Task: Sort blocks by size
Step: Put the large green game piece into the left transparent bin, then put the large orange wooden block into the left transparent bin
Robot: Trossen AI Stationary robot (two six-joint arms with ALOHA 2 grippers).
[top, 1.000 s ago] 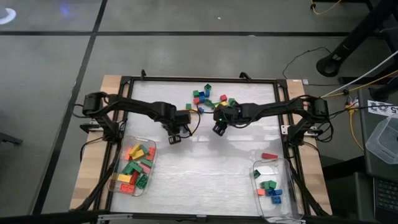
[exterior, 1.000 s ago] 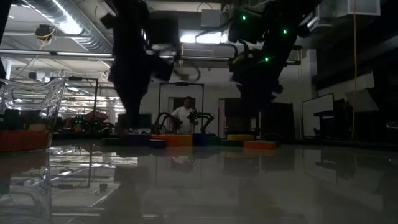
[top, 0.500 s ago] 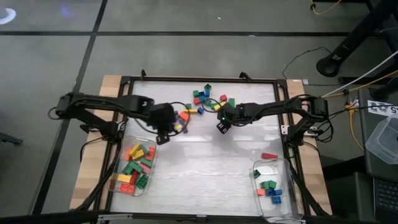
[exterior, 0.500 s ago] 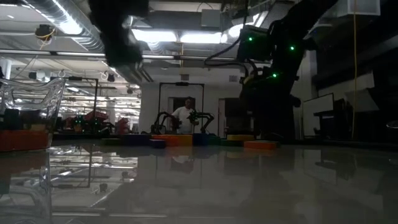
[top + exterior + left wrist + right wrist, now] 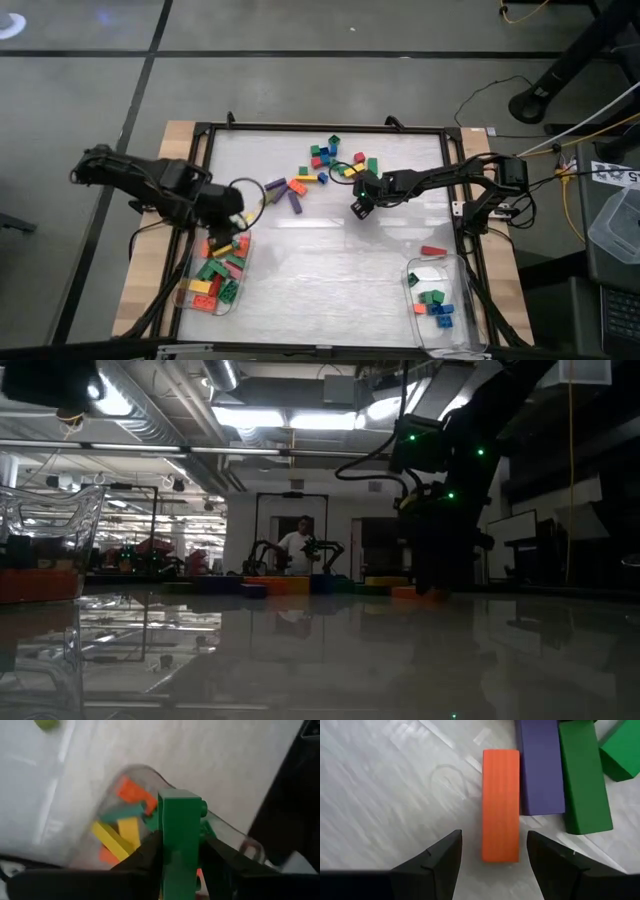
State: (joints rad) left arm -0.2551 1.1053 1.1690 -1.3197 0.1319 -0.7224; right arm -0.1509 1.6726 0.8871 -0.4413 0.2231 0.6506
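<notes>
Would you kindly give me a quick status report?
Left hand holds green block over left tub. Right hand open above orange block. Nothing blocking.

left arm: reaches in from the left edge of the high view, wrist bent toward the lower left
left gripper: fingers closed on a green block
right arm: stretched from the right toward centre
right gripper: fingers spread apart, pointing down

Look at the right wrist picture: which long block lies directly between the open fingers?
The orange block, lying flat between the right end effector's fingers; the purple block and green block lie beside it.
</notes>
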